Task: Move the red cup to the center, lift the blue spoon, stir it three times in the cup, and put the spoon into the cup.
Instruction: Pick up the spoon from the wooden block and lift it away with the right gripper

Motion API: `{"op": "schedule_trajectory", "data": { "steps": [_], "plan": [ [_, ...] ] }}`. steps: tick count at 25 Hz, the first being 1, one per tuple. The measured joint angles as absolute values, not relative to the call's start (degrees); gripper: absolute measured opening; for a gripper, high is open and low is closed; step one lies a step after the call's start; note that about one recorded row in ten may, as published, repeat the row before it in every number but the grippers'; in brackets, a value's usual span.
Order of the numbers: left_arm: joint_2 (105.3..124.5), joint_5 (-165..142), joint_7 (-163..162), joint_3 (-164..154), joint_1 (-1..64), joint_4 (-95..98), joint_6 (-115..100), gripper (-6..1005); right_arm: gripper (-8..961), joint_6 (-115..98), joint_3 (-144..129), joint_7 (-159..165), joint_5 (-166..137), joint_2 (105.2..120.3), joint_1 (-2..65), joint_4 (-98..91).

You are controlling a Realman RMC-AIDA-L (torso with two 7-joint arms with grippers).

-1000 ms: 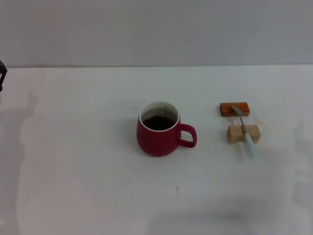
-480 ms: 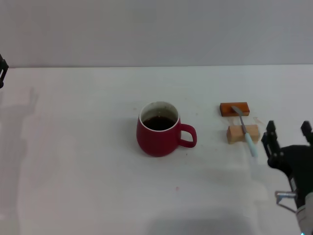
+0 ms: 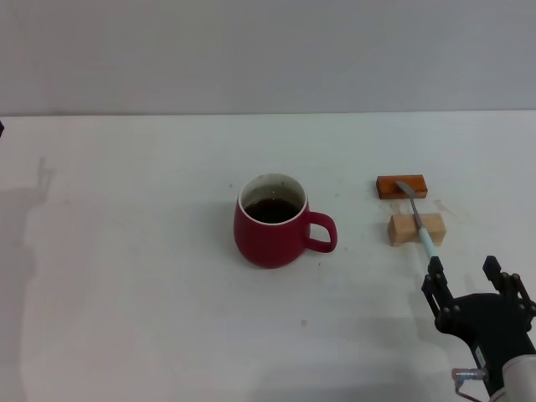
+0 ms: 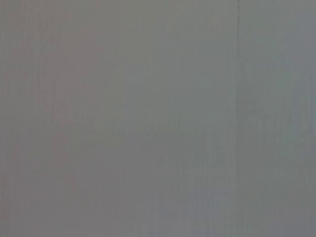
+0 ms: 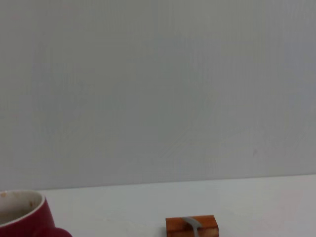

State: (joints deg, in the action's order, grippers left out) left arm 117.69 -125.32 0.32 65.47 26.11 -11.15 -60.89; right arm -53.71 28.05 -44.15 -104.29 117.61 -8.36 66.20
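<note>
While right hand (image 3: 465, 275) covers blue spoon (image 3: 423, 235) tip, fingers apart

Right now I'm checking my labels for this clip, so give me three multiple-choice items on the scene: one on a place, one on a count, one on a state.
1. Where does the blue spoon lie?
A. inside the red cup
B. across two blocks
C. flat on the table by itself

2. How many blocks are on the table?
A. one
B. two
C. four

3. How is the right claw?
A. open, holding nothing
B. shut on the spoon
C. shut on the cup's handle

Answers:
1 B: its bowl sits on the orange-brown block and its handle crosses the pale block.
2 B: only those two show, to the right of the red cup.
3 A: its fingers stand apart, just short of the spoon's handle end.
</note>
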Motion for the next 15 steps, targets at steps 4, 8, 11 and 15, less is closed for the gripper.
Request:
{"op": "schedule_trajectory", "data": {
  "steps": [4, 8, 11, 15],
  "plan": [
    [117.71, -125.33, 0.3, 65.57, 25.94, -11.19, -60.97, 861, 690, -53.65, 28.16, -44.12, -104.21, 117.59, -7.83, 64.75],
    [117.77, -125.33, 0.28, 65.57, 25.84, -11.22, -61.0, 861, 690, -53.58, 28.11, -44.11, -104.19, 117.6, -6.74, 63.35],
    [117.77, -125.34, 0.25, 65.57, 25.83, -11.28, -61.06, 861, 689, -53.33, 28.02, -43.97, -104.17, 117.84, -5.34, 61.29],
    [117.77, -125.33, 0.18, 65.57, 25.83, -11.33, -61.23, 861, 689, -53.11, 27.89, -41.81, -104.19, 118.38, -3.07, 58.06]
  ]
}}
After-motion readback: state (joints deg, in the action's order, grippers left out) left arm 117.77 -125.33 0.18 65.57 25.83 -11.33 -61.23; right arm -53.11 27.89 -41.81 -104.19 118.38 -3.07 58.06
